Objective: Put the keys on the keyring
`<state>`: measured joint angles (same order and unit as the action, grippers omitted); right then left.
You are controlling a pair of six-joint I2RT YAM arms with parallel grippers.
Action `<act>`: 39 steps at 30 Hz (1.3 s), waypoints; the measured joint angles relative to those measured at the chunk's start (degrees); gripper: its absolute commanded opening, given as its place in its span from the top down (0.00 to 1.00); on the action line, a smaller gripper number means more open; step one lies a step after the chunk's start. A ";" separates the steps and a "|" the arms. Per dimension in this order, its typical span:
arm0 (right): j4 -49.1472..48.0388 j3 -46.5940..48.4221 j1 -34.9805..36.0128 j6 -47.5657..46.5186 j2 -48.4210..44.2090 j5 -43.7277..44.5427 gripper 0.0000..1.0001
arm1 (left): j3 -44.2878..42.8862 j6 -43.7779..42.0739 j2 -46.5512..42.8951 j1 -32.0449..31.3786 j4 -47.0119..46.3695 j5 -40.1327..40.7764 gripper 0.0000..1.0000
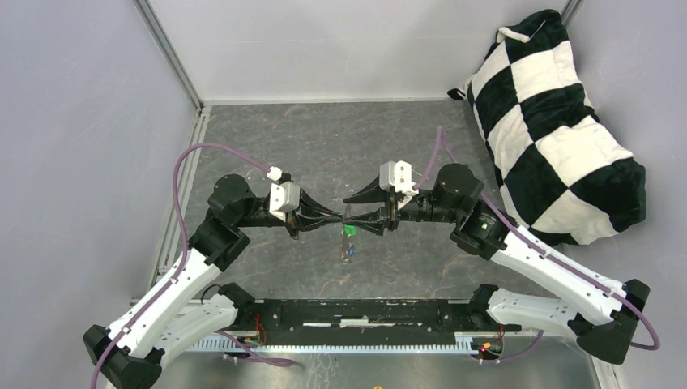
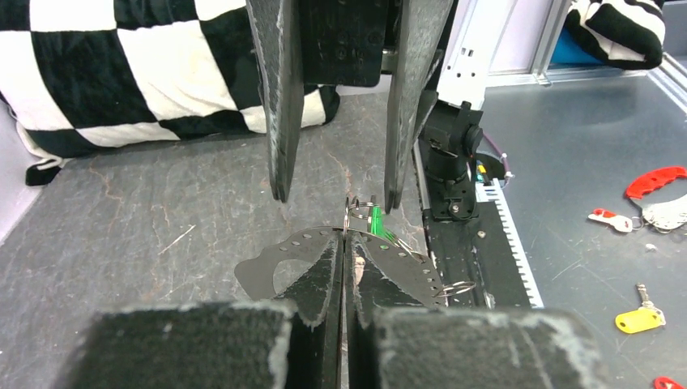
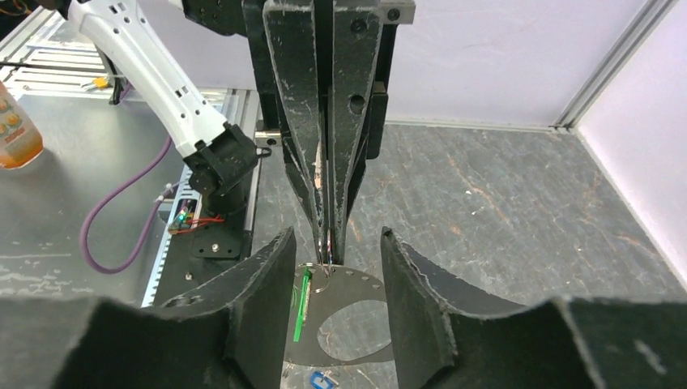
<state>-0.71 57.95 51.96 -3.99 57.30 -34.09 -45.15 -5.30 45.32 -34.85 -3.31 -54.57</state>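
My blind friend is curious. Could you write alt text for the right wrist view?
The left gripper, shut, enters from the top pinching a thin silver wire keyring, with a green-headed key dangling beside it. The right gripper, open, flanks it over a grey stone-patterned table.

Left gripper (image 2: 343, 247) black, edges scuffed grey. Right gripper (image 2: 336, 198) same black. Keyring (image 2: 355, 207) thin silver, at the left gripper's tip. Green key (image 2: 377, 220) bright green head, just beside that tip. Blue key (image 3: 324, 379) blue head, below the right gripper. Flat plate (image 2: 275, 259) under both tips: grey, edged with a row of small holes. Table (image 1: 324, 154) dark grey, marbled with pale veins. Cushion (image 1: 559, 121) behind the right gripper's arm: black-and-white checks. Cables (image 1: 202, 150) purple.
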 measured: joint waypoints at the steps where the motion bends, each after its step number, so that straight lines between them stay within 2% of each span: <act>1: 0.24 0.07 -0.02 -0.26 0.44 -0.28 0.56 | -0.02 0.46 0.09 0.00 -0.09 -0.07 0.98; 6: 1.42 0.09 -0.13 -0.52 0.94 -1.33 0.67 | -0.04 1.51 0.09 0.00 -0.07 -0.68 0.98; 10: 1.49 0.11 -0.50 -0.59 0.94 -1.92 0.81 | -0.07 1.55 0.09 0.00 -0.04 -1.07 0.98; 15: 2.23 0.37 -0.70 -0.61 0.94 -2.43 0.80 | -0.07 1.64 0.09 0.00 0.00 -1.07 0.98; 16: 2.75 0.68 -0.70 -0.68 1.05 -2.51 0.82 | -0.09 1.66 0.09 0.00 0.00 -1.07 0.98; 19: 4.37 2.21 -0.72 -1.20 1.92 -2.95 1.00 | -0.24 1.84 0.09 0.00 -0.02 -1.05 0.98; 21: 5.55 3.06 -0.72 -1.66 2.40 -3.19 1.00 | -0.24 2.01 0.09 0.04 0.07 -1.05 0.97; 23: 6.71 3.74 -0.74 -1.90 2.69 -3.15 1.00 | -0.37 2.01 0.17 0.07 0.55 -1.07 0.77; 26: 9.66 5.55 -0.76 -2.82 3.43 -2.25 1.00 | -2.32 -0.24 1.09 0.04 4.15 -1.20 0.62; 33: 18.82 11.87 -0.87 -5.99 7.50 0.81 1.00 | -9.79 -13.14 5.18 0.00 18.43 -0.85 0.62; 39: 24.92 15.26 -0.85 -8.13 10.49 2.25 1.00 | -14.91 -21.42 9.64 0.00 28.41 0.57 0.72</act>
<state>24.21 73.21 51.11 -12.12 67.79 -31.83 -60.05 -26.72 54.96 -34.85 25.10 -54.00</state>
